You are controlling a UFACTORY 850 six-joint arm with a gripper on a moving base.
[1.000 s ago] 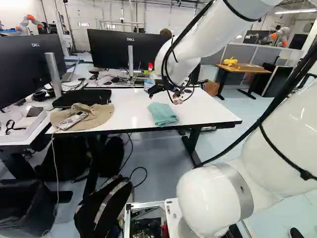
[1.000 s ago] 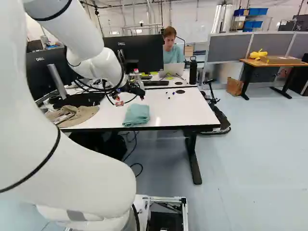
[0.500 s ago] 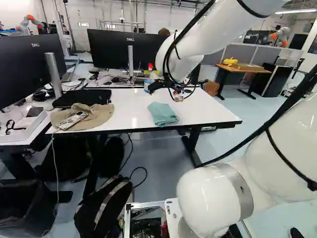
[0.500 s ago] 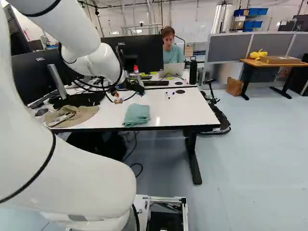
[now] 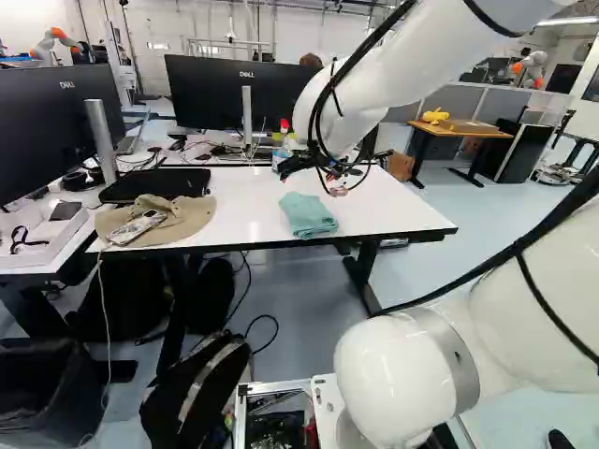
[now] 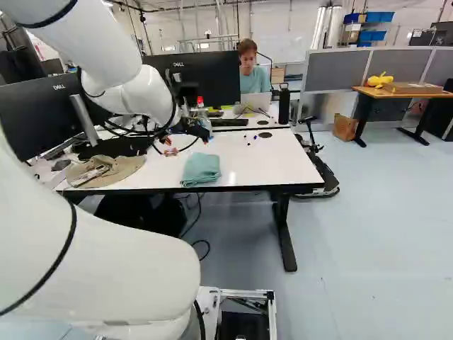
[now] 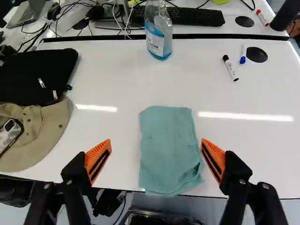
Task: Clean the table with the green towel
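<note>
Hat (image 7: 47, 129): floppy tan one, phone (image 7: 9, 132) just lying on it
Case (image 7: 35, 75): flat and black, right beside the hat
Markers (image 7: 231, 69): two loose ones, by a round black cable hole (image 7: 257, 55)
Monitors (image 5: 211, 98): couple of big black ones
Backpack (image 5: 197, 393): dumped on the floor, lol
Far desk (image 6: 393, 94): wooden top, some yellow thing (image 6: 379, 81) plus a cardboard box (image 6: 414, 88)

The wrist view's edge crops the hat (image 7: 51, 136), the black case (image 7: 35, 72) at its twelve o'clock, and the spray bottle (image 7: 158, 28).
</note>
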